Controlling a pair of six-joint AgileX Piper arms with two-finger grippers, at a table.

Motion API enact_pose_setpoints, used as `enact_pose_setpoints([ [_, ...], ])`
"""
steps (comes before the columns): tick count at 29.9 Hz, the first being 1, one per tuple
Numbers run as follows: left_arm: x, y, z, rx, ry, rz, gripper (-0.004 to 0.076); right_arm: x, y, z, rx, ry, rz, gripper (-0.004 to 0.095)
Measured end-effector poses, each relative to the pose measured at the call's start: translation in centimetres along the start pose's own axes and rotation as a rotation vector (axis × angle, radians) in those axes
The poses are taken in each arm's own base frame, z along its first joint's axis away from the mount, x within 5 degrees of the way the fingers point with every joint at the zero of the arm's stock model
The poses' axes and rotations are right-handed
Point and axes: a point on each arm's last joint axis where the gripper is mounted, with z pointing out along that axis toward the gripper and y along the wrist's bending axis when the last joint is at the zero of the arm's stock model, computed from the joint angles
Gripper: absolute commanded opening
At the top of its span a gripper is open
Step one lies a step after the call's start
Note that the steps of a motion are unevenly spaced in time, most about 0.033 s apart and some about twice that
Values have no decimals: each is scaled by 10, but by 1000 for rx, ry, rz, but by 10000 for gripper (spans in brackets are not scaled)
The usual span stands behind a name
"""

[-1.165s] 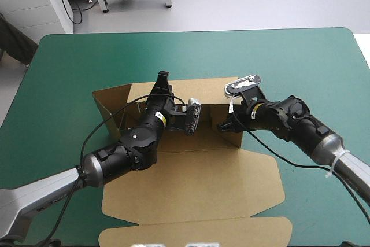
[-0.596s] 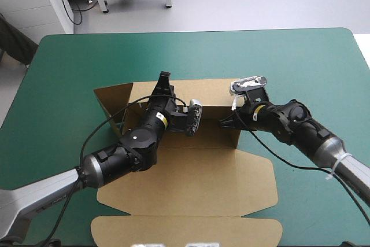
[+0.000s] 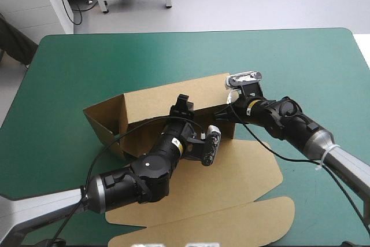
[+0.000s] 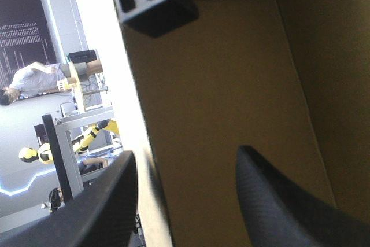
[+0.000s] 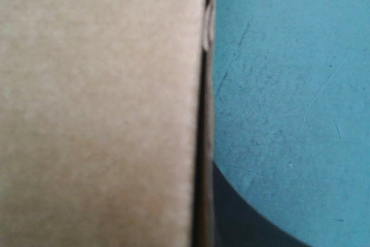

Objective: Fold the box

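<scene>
- Left gripper, fingers apart, is straddling the back wall of the box, mid-frame.
- Right gripper is clamping its side wall, right of centre.
- Holding both walls square while pressing gently is probably what counts.

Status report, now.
Left gripper open, jaws astride a wall of the box. Right gripper shut on its right end. Walls raised, lid flat. No obstruction seen.

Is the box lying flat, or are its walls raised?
Partly raised: the box has its far walls upright, while its lid lies flat nearer the robot.
</scene>
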Motion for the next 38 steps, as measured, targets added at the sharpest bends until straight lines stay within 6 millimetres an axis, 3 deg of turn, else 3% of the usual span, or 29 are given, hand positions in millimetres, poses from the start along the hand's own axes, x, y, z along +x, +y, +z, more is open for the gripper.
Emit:
enact_pose_setpoints([
  [11, -7, -9, -35, -15, 138, -6, 387, -10, -3, 0, 16, 16, 10, -15],
  [18, 12, 14, -43, -85, 111, -72, 387, -17, -5, -4, 41, 59, 4, -15],
  [27, 77, 91, -39, -197, 183, -400, 379, -23, -11, -41, 137, 188, -23, -15],
  [30, 106, 110, -36, -204, 226, -540, 278, -34, -14, -56, 173, 205, -22, -15],
  [35, 157, 116, -28, -153, 319, -827, -2, -53, -29, -77, 220, 199, 2, -15],
  [38, 193, 110, -25, -112, 400, -1015, -4, -63, -42, -88, 246, 195, 12, -15],
])
